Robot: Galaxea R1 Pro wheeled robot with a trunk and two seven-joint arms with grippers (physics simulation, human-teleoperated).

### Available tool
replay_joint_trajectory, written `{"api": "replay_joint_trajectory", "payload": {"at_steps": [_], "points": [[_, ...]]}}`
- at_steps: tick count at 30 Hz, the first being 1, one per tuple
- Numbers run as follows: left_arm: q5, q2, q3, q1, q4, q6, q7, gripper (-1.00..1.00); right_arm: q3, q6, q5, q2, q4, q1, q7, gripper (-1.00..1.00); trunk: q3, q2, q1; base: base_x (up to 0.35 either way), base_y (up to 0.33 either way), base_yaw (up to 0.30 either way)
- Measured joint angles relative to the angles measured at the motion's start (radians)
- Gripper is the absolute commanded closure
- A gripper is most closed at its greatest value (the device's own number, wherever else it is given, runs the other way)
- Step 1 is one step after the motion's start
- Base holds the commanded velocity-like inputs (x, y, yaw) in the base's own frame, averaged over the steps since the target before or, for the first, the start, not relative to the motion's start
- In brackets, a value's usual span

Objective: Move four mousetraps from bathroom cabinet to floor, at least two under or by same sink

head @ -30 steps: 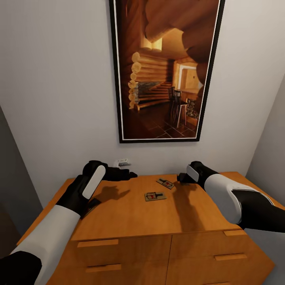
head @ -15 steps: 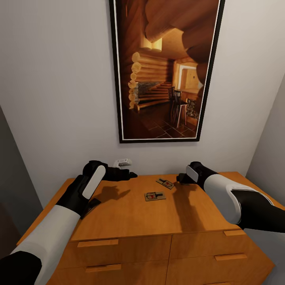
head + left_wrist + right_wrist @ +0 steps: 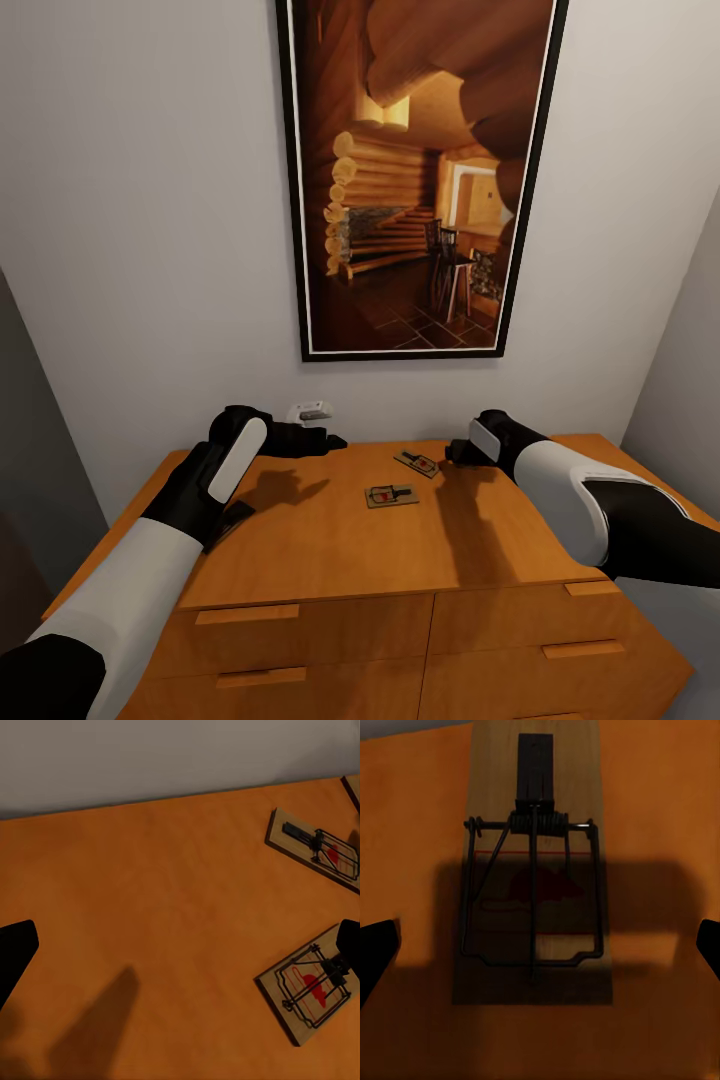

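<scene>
Both sets of jaws stand wide apart and grip nothing, judging by the dark fingertips that sit at the far edges of each wrist view with bare wood or a trap between them. In the head view the left gripper (image 3: 300,440) hovers over the back left part of the cabinet (image 3: 300,560) top, near the wall, and the right gripper (image 3: 458,450) hangs over the back of the top just right of the farther mousetrap (image 3: 417,463); a second mousetrap (image 3: 391,495) lies flat a little nearer the front edge, toward the middle of the cabinet top. A framed picture (image 3: 420,170) hangs on the wall above the cabinet, and a small white fitting (image 3: 311,410) sits on the wall just above its back edge. In the left wrist view two mousetraps (image 3: 311,849) lie flat on the orange wood, the nearer one right by the fingertip (image 3: 15,952) at the right edge. In the right wrist view one mousetrap (image 3: 534,862) lies directly under the gripper, centred between the fingertips (image 3: 376,952), wire bar up. The step in hand looks like the pickup of a trap from the cabinet top; the next move calls for a straight descent and a grip across the thin board's edges, clear of the wire.
</scene>
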Motion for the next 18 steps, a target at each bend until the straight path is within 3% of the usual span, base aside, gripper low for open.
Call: {"api": "replay_joint_trajectory", "payload": {"at_steps": [1, 18], "points": [[0.000, 0.000, 0.000, 0.000, 0.000, 0.000, 0.000, -1.00, 0.000, 0.000, 0.000, 0.000, 0.000, 0.000, 0.000, 1.00, 0.000, 0.000, 0.000, 0.000, 0.000, 0.000], [0.000, 0.000, 0.000, -0.001, 0.001, 0.000, 0.000, -1.00, 0.005, 0.004, 0.006, -0.004, 0.000, 0.000, 0.000, 1.00, 0.000, 0.000, 0.000, 0.000, 0.000, 0.000]]}}
